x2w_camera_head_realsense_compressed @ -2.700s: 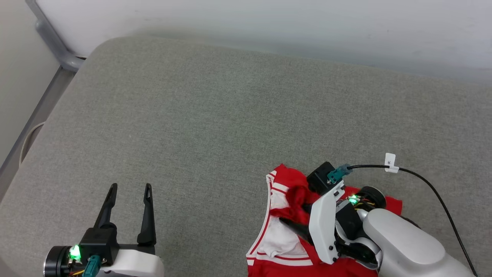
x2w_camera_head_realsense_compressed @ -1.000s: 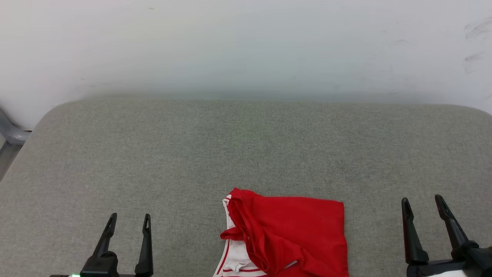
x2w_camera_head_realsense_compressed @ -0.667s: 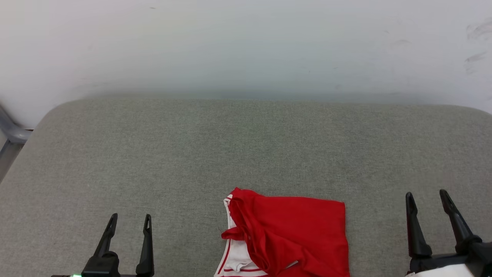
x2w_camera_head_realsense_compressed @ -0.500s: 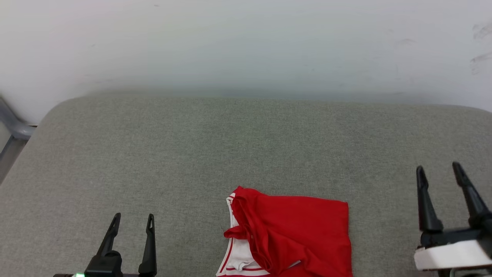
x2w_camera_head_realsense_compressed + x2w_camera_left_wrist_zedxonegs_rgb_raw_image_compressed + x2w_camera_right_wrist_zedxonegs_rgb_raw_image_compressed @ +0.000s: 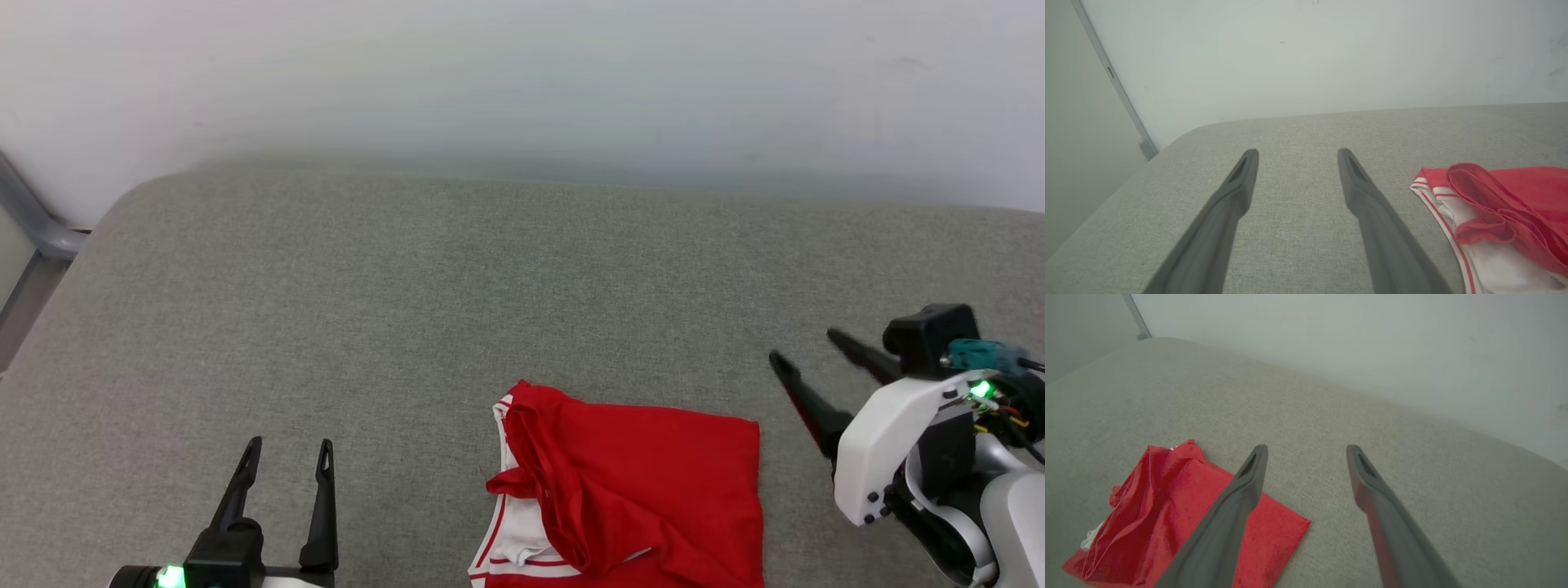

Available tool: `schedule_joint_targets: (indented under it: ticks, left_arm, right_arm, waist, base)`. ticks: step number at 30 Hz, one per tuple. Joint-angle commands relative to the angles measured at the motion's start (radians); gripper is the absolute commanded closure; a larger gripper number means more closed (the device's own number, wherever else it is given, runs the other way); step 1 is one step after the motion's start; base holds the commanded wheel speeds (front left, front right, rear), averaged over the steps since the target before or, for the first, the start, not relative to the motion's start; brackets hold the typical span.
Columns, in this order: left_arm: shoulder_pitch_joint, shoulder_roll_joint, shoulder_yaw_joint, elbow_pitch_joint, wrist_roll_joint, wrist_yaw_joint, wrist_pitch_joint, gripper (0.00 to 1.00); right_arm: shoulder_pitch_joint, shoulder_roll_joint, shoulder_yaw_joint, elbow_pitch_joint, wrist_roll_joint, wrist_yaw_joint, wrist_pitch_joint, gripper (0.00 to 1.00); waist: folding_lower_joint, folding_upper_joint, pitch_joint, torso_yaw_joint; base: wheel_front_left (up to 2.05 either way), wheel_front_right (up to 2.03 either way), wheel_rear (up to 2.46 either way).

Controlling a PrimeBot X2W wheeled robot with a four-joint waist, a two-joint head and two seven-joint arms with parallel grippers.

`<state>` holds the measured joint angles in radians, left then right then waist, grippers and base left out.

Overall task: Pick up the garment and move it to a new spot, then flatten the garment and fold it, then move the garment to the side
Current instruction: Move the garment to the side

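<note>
Right claw [image 5: 802, 344] gapes near garment [image 5: 653, 490] edge.

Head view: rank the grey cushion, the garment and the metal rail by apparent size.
1. grey cushion, largest by far.
2. garment, partly cut off at the bottom edge.
3. metal rail, a thin strip, also cropped.

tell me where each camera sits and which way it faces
Head view: on the head, looking forward and down at the grey cushion and garment; left gripper lower left, right gripper at right, both open.
Left wrist view: on the left wrist, looking along its fingers toward the white wall; garment at right.
Right wrist view: on the right wrist, along its fingers over the cushion; garment lower left.
Shared: all three show the garment.
</note>
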<state>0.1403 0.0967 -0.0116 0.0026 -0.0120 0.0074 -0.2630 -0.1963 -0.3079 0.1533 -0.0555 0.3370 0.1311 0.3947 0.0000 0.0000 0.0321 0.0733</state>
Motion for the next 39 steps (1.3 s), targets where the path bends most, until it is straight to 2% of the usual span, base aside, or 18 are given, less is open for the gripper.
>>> schedule_joint_targets:
  ticks: [1,7,13,24,29,33,34,35,39]
  left_arm:
    - [-0.011,0.000,0.001,0.001,-0.003,-0.003,-0.002,0.00]
    - [-0.029,-0.003,-0.004,0.003,-0.006,-0.004,-0.002,0.00]
    - [-0.048,-0.006,-0.007,0.001,-0.007,-0.007,-0.002,0.00]
    - [-0.087,-0.011,-0.013,0.005,-0.010,-0.013,-0.002,0.00]
    - [-0.102,-0.012,-0.015,0.013,-0.007,-0.018,-0.002,0.00]
    - [-0.105,-0.013,-0.011,0.019,-0.007,-0.021,-0.002,0.00]
    - [-0.103,-0.013,-0.008,0.020,-0.007,-0.021,-0.002,0.00]
    - [-0.101,-0.013,-0.006,0.021,-0.008,-0.021,-0.002,0.00]
    - [-0.088,-0.012,0.002,0.026,-0.008,-0.022,-0.002,0.00]
  right_arm:
    - [-0.009,-0.021,0.017,0.005,0.029,-0.001,0.060,0.00]
    - [0.025,-0.091,0.087,0.054,0.172,-0.001,0.295,0.00]
    - [0.046,-0.121,0.133,0.100,0.281,-0.001,0.410,0.00]
    - [-0.015,-0.088,0.204,0.254,0.322,-0.001,0.384,0.00]
    - [-0.011,-0.078,0.276,0.370,0.321,-0.001,0.391,0.00]
    - [-0.004,-0.086,0.328,0.410,0.336,-0.001,0.361,0.00]
    - [-0.006,-0.089,0.341,0.412,0.339,-0.001,0.349,0.47]
    - [-0.011,-0.091,0.349,0.409,0.341,-0.001,0.328,1.00]
    - [-0.042,-0.105,0.361,0.381,0.357,-0.001,0.261,1.00]
  waist:
    - [0.0000,0.0000,0.007,0.004]
    - [0.0000,0.0000,0.030,0.018]
    - [0.0000,0.0000,0.062,0.040]
    - [0.0000,0.0000,0.124,0.075]
    - [0.0000,0.0000,0.141,0.086]
    - [0.0000,0.0000,0.141,0.091]
    - [0.0000,0.0000,0.140,0.091]
    - [0.0000,0.0000,0.139,0.090]
    - [0.0000,0.0000,0.130,0.084]
  base:
    - [0.00,0.00,0.00]
    - [0.00,0.00,0.00]
    - [0.00,0.00,0.00]
    - [0.00,0.00,0.00]
    - [0.00,0.00,0.00]
    - [0.00,0.00,0.00]
    - [0.00,0.00,0.00]
    - [0.00,0.00,0.00]
    - [0.00,0.00,0.00]
